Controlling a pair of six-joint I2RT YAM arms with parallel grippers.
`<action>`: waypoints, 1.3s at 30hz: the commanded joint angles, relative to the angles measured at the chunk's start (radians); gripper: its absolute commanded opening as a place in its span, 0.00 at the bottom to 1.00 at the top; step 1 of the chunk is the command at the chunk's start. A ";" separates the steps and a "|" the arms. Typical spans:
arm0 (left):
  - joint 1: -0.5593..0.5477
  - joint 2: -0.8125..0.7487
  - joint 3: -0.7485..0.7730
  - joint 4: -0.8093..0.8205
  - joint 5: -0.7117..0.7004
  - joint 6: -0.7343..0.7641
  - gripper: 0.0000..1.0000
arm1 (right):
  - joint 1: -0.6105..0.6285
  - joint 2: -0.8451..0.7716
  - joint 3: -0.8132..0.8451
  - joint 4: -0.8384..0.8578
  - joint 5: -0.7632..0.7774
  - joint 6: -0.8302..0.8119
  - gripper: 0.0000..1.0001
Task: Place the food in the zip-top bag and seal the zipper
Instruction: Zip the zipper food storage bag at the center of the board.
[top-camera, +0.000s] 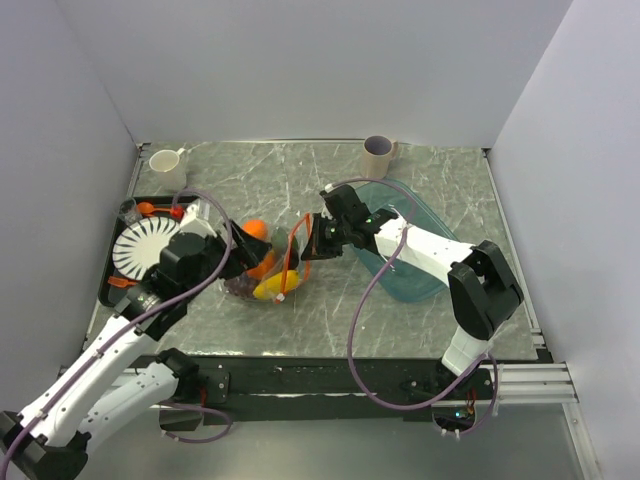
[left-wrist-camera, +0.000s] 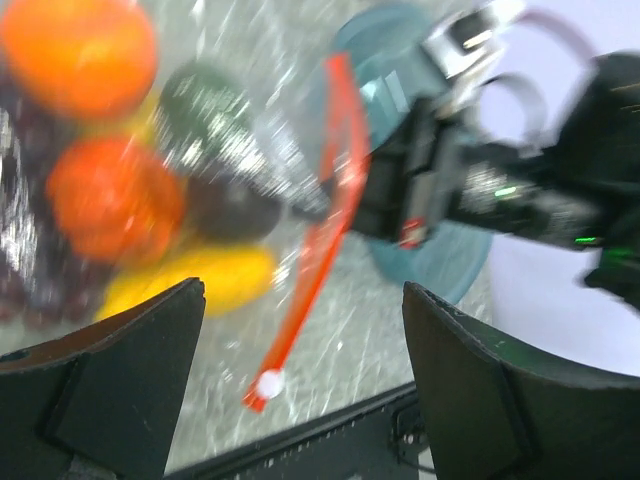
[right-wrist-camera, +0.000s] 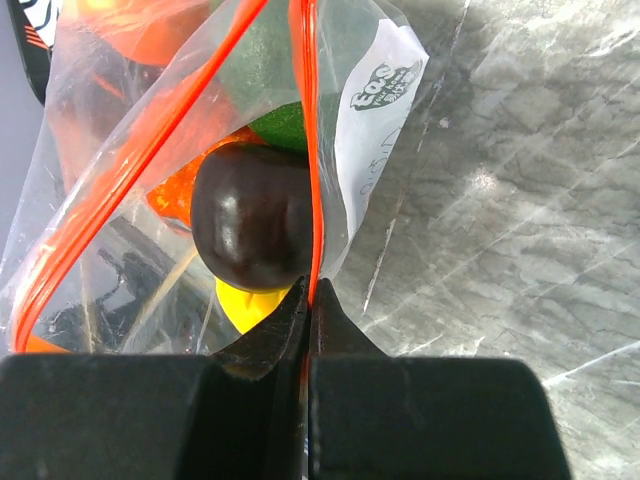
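Note:
The clear zip-top bag (top-camera: 268, 268) lies mid-table with the food inside: an orange (left-wrist-camera: 80, 55), a green avocado (right-wrist-camera: 280, 70), a dark plum (right-wrist-camera: 250, 215) and a yellow lemon (left-wrist-camera: 190, 280). My right gripper (right-wrist-camera: 308, 290) is shut on the orange-red zipper (right-wrist-camera: 305, 150) and holds that end of the strip up. In the right wrist view the two zipper strips spread apart, so the mouth gapes. My left gripper (left-wrist-camera: 305, 330) stands open at the bag's other side, nothing between its fingers. The zipper's white slider tab (left-wrist-camera: 268, 383) hangs just ahead of it.
A translucent teal bowl (top-camera: 412, 255) sits right of the bag, under my right arm. At the left, a white striped plate (top-camera: 140, 248) rests on a black tray with orange cutlery (top-camera: 150, 208). A white mug (top-camera: 168, 165) and a grey mug (top-camera: 378, 155) stand at the back. Walls close in on both sides.

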 joint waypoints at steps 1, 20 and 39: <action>-0.001 -0.027 -0.088 0.015 0.065 -0.125 0.84 | -0.008 -0.029 -0.002 0.022 0.021 0.008 0.00; -0.008 -0.197 -0.367 0.135 0.149 -0.456 0.77 | -0.008 -0.031 0.027 -0.013 0.039 -0.003 0.00; -0.152 -0.137 -0.507 0.359 0.055 -0.709 0.68 | -0.008 -0.037 0.035 -0.023 0.038 -0.003 0.00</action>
